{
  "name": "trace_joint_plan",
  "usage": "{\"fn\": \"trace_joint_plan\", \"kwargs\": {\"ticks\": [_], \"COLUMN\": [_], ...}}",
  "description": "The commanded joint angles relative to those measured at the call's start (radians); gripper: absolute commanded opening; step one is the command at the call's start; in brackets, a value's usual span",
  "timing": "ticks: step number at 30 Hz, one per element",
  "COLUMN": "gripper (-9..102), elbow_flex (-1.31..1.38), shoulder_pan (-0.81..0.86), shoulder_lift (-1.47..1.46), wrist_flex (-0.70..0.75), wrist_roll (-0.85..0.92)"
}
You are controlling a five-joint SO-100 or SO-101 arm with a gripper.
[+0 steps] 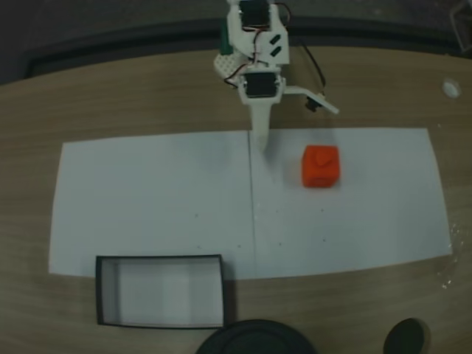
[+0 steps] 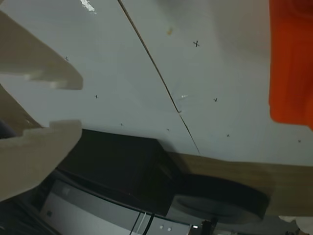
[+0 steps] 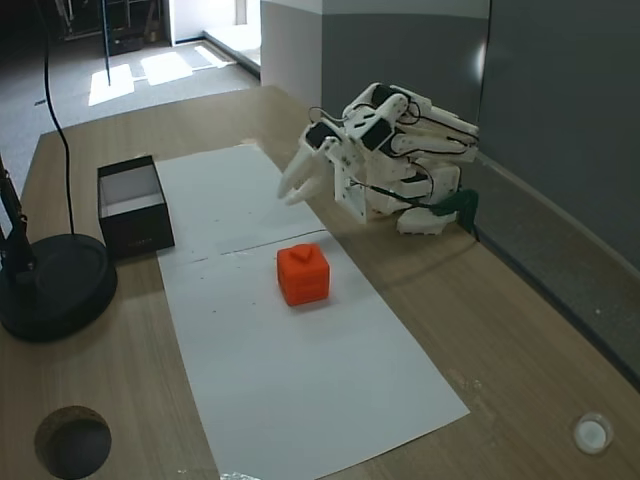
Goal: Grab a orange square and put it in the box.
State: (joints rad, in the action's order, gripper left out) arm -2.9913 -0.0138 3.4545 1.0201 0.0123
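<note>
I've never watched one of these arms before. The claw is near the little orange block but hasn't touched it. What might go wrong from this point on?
The gripper hangs beside the orange square, not over it, so a closing finger might push it along the white paper rather than grasp it. The box sits at the paper's far end with thin walls, so a loose hold could drop the cube early or onto the rim. The round black base beside the box might crowd the drop.

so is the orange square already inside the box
No, in a fixed view the orange square sits on the white paper, well apart from the box, which holds nothing.
</note>
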Motion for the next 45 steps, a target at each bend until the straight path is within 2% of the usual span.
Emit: {"fn": "trace_joint_plan", "kwargs": {"ticks": [1,6,13,19,23,27,33,39,45], "gripper": [15,21,37,37,37,37,37,37,37], "elbow_flex": [0.176,0.411,0.802,1.157,1.273,1.290,1.278,1.276,1.276], "shoulder_pan": [-0.037,-0.055,-0.083,-0.380,-0.541,-0.572,-0.568,-0.462,-0.397], "shoulder_lift": [0.002,-0.206,-0.795,-1.246,-1.447,-1.566,-1.651,-1.761,-1.833], "wrist_flex": [-0.029,0.051,0.255,0.541,0.634,0.627,0.506,0.431,0.420], "wrist_roll": [-0.006,-0.032,-0.026,0.074,0.089,0.161,0.193,0.210,0.267]}}
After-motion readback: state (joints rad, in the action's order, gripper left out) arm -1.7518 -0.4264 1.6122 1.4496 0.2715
